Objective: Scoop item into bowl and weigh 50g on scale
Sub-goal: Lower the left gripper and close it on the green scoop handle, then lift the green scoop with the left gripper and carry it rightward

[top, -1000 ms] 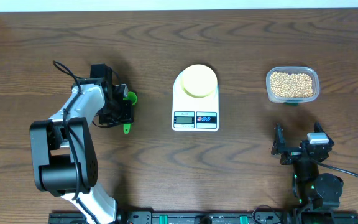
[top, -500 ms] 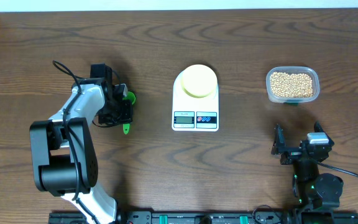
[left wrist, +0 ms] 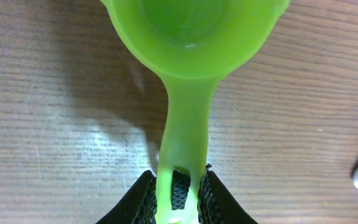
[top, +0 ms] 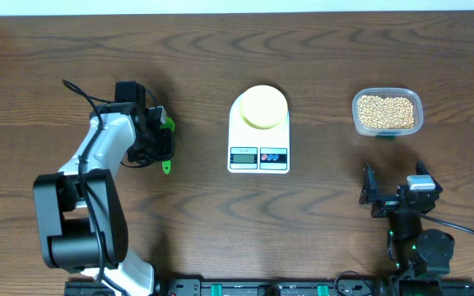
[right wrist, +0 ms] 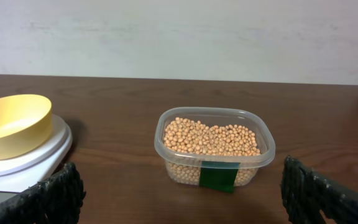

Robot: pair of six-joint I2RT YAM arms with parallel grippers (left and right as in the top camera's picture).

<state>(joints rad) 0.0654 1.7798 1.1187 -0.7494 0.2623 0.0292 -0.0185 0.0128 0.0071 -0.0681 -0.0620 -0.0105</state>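
Note:
A bright green scoop (top: 168,126) is held just above the table left of the scale, its cup (left wrist: 194,31) facing up and empty. My left gripper (left wrist: 180,186) is shut on the scoop's handle, with a pad pressed to each side. The white scale (top: 258,156) stands mid-table with the pale yellow bowl (top: 262,107) on its platform, and the bowl (right wrist: 11,121) is empty. The tan beans (top: 385,111) fill a clear plastic tub (right wrist: 213,155) at the right. My right gripper (right wrist: 185,193) is wide open, in front of the tub, holding nothing.
The tub carries a green label (right wrist: 219,175) on its front wall. The scale's edge (right wrist: 36,158) sits at the left of the right wrist view. A pale wall runs behind the table's far edge. The right arm's base (top: 418,247) sits at the front right.
My left gripper's jaws have closed further on the scoop's handle, and the arm with the scoop has risen slightly. The right arm has not moved.

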